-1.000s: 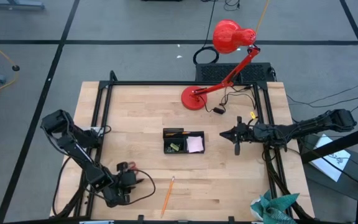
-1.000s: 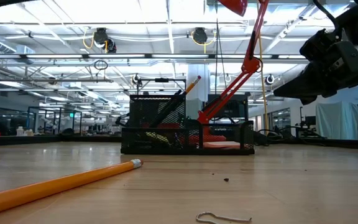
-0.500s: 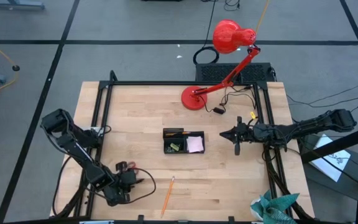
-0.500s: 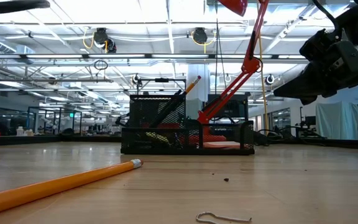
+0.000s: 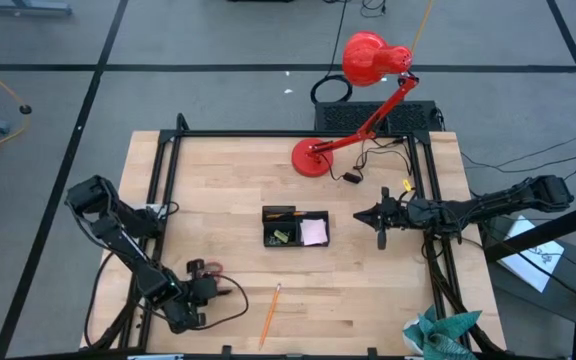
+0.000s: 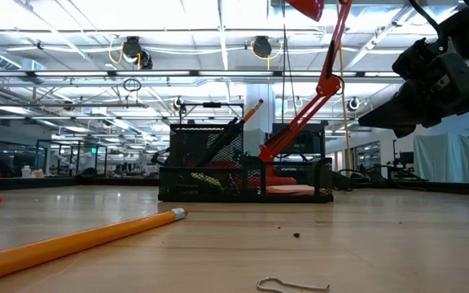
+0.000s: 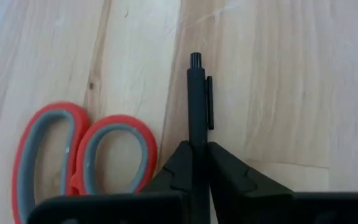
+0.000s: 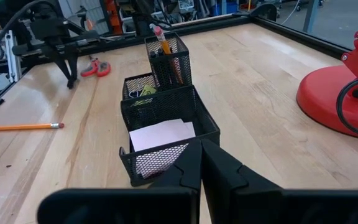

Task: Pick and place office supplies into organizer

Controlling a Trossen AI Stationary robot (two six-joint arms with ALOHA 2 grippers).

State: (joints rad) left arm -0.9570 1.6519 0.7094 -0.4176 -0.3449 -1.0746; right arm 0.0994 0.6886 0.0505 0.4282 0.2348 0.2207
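A black pen lies on the wood near the table's near left corner, with my left gripper shut on it. Red-handled scissors lie flat right beside it, also visible in the high view. An orange pencil lies flat toward the near edge. The black mesh organizer stands mid-table and holds pens, a pink pad and small bits. My right gripper hovers shut to the organizer's right. My left gripper pinches the pen's barrel between its two fingertips, just below the clip. The fingers come steeply from above. The clip end with its push button sticks out beyond them; the rest is hidden by the fingers. Whether the pen is off the wood, I cannot tell.
A red desk lamp stands at the far side, its cable running toward the right frame rail. A black frame borders the table. A bent paper clip lies near the front edge. Bare wood lies between organizer and pencil.
My left gripper has shut on the black pen while staying in place near the scissors. My right arm has kept still.
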